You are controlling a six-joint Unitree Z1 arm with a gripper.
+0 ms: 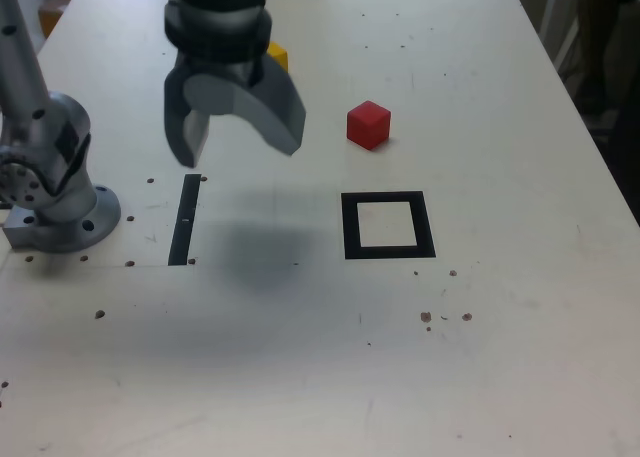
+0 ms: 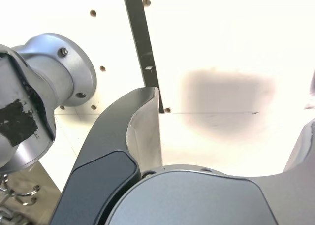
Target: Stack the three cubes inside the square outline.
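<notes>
A red cube (image 1: 368,124) sits on the pale table, just beyond the square outline (image 1: 388,225), a thick black frame with nothing inside it. A yellow cube (image 1: 278,55) shows only as a corner behind my gripper, farther back. My gripper (image 1: 238,142) hangs open above the table, toward the exterior view's left of the red cube and the outline, holding nothing. In the wrist view the gripper (image 2: 226,121) has its jaws spread wide over bare table and its own shadow, and no cube shows there.
A thin black strip (image 1: 185,219) (image 2: 145,48) lies on the table below the gripper. The arm's metal base (image 1: 60,202) (image 2: 54,72) stands at the exterior view's left. Small dark specks dot the table (image 1: 500,357).
</notes>
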